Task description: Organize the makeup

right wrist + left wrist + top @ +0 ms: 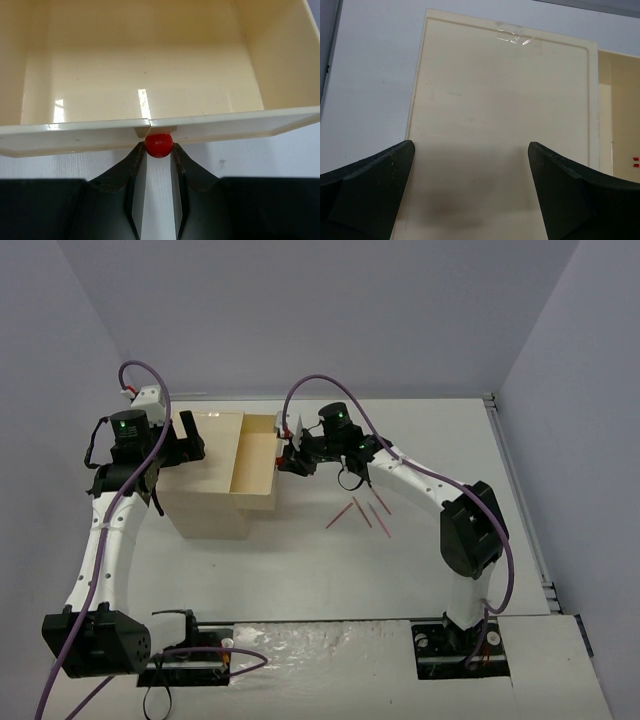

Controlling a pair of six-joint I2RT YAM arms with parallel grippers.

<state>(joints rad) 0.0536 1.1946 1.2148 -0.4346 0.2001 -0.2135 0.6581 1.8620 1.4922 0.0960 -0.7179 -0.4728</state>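
Note:
Several thin reddish-pink pencils (360, 512) lie loose on the white table, right of the cream box (205, 495). The box's top drawer (256, 462) is slid out to the right, and its inside (145, 75) shows nothing in it. My right gripper (292, 458) is shut on the drawer's red knob (159, 144). My left gripper (186, 440) is open over the box's flat top (500, 100), one finger to each side. No palettes, compacts, beige piece or white card are in view.
The box stands at the left middle of the table (420, 560). Grey walls close in the back and both sides. The arm bases sit at the near edge.

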